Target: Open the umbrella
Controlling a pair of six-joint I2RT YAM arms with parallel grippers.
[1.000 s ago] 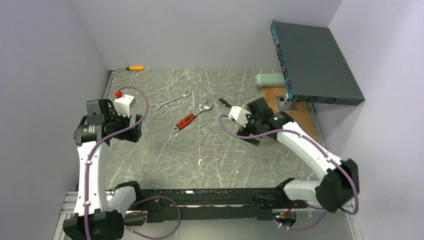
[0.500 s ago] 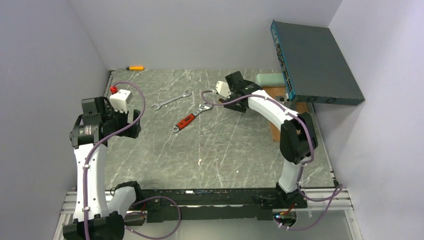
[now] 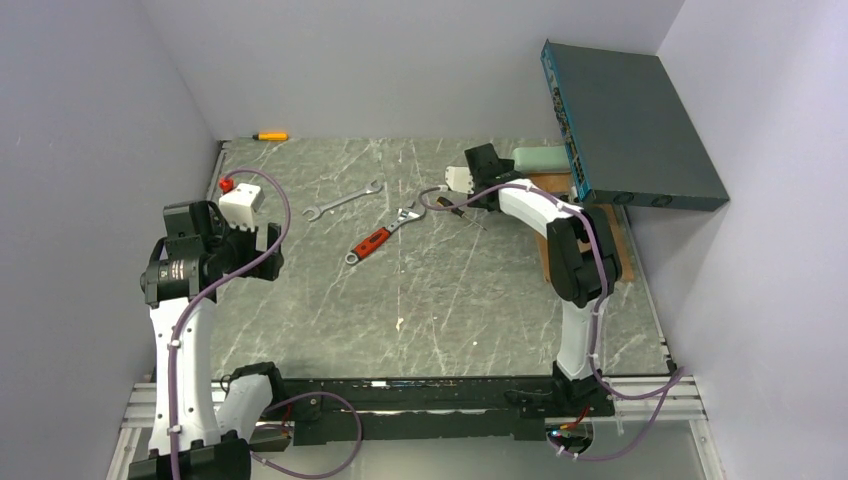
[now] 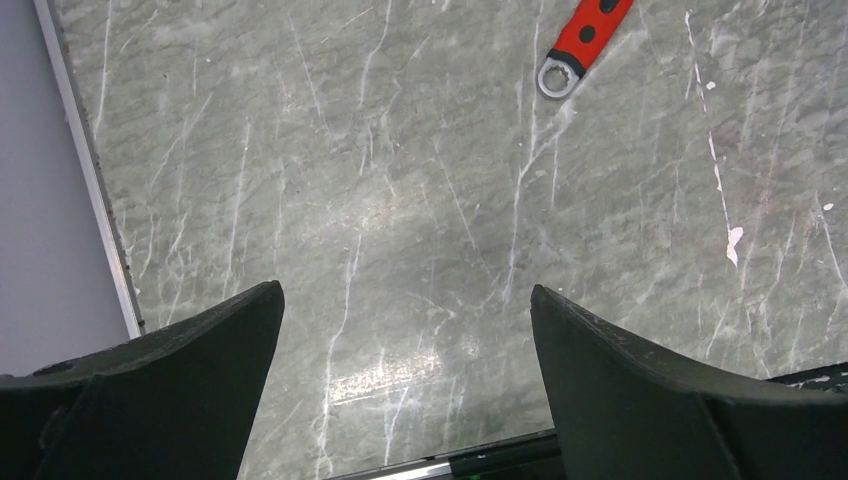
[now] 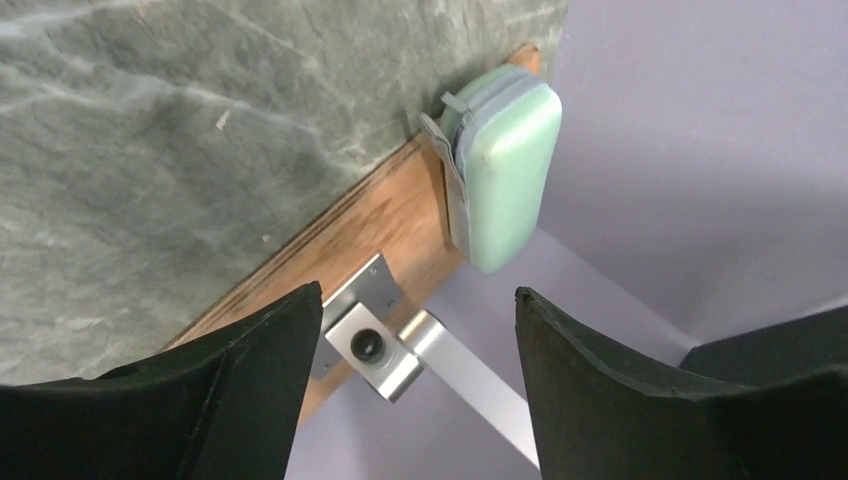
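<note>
The umbrella shows in no view; it is hidden or out of view. My left gripper (image 3: 267, 250) is open and empty, hovering over the bare marble table at the left; it also shows in the left wrist view (image 4: 405, 290). My right gripper (image 3: 497, 162) is open and empty at the back of the table, pointing at a pale mint-green oval case (image 3: 540, 158). In the right wrist view (image 5: 419, 290) the jaws stand wide apart, with the case (image 5: 500, 170) ahead of them on a wooden board (image 5: 390, 220).
A red-handled adjustable wrench (image 3: 378, 237) (image 4: 585, 35) and a silver spanner (image 3: 342, 200) lie mid-table. A yellow tool (image 3: 270, 136) lies at the back wall. A dark box (image 3: 640, 125) on a metal bracket (image 5: 365, 340) overhangs the wooden board (image 3: 590, 225) at the right.
My right arm has swung from the middle right of the table to the far back, up to the mint-green case. My left gripper has shifted slightly.
</note>
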